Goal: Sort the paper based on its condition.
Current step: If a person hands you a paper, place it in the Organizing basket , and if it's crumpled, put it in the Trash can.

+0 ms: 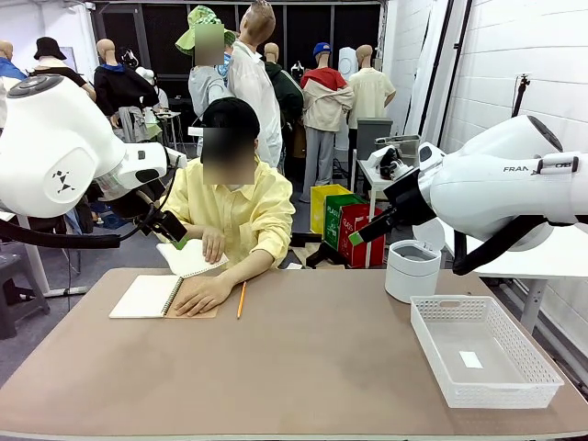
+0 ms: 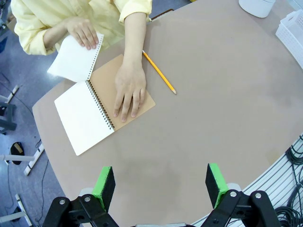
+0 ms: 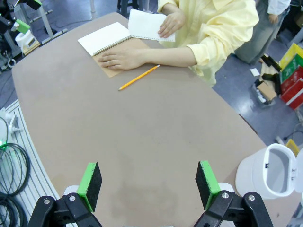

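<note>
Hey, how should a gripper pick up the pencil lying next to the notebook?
Take the pencil at mid-shaft from straight above, jaws straddling it crosswise. It lies flat on the table, long and thin, so only its sides are free. The person's hand is close on one side.

On the table (image 2: 222,104) the notebook (image 2: 85,116) lies open ahead of the left jaws and off to their left, with a hand (image 2: 129,90) flat on it. The pencil (image 2: 159,72) lies just beside it, straight ahead. At the notebook's far edge the other hand (image 2: 83,32) holds up the raised pages. The bin (image 3: 270,172) stands just right of the right jaws, with the tray (image 1: 432,342) near it on the robot's side.
</note>
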`<state>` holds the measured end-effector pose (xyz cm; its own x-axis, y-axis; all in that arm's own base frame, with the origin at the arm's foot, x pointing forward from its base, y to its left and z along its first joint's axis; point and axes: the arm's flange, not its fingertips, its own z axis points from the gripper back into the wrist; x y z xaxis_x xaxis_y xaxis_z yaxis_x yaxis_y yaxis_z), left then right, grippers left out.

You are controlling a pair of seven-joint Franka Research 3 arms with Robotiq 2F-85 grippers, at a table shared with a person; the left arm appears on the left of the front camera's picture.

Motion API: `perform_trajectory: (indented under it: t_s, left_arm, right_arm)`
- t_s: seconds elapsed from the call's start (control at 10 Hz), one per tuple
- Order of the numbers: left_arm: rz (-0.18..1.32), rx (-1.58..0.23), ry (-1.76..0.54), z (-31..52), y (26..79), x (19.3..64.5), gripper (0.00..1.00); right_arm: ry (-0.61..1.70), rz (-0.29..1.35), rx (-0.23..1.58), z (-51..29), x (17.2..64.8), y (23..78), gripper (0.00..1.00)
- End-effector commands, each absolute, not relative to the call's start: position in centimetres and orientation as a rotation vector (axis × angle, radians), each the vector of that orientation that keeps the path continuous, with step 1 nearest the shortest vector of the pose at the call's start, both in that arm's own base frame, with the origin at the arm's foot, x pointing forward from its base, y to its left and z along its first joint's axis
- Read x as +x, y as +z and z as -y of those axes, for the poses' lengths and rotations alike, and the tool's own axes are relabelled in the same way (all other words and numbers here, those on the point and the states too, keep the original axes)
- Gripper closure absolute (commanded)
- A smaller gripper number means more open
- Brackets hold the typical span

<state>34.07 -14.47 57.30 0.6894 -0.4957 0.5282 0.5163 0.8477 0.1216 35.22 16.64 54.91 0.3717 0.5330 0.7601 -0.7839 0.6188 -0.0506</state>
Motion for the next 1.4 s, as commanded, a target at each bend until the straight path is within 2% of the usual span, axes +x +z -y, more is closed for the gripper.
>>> perform_trajectory:
  t_s: [0.0,1.3]
  left_arm:
    - [0.59,-0.038,-0.574,14.36,57.1,34.2,0.0]
    - [0.59,-0.038,-0.574,14.36,57.1,34.2,0.0]
  right_arm:
    - [0.865,0.821,0.352,-16.62,35.16,54.84,0.0]
    - [0.865,0.821,0.352,-16.62,35.16,54.84,0.0]
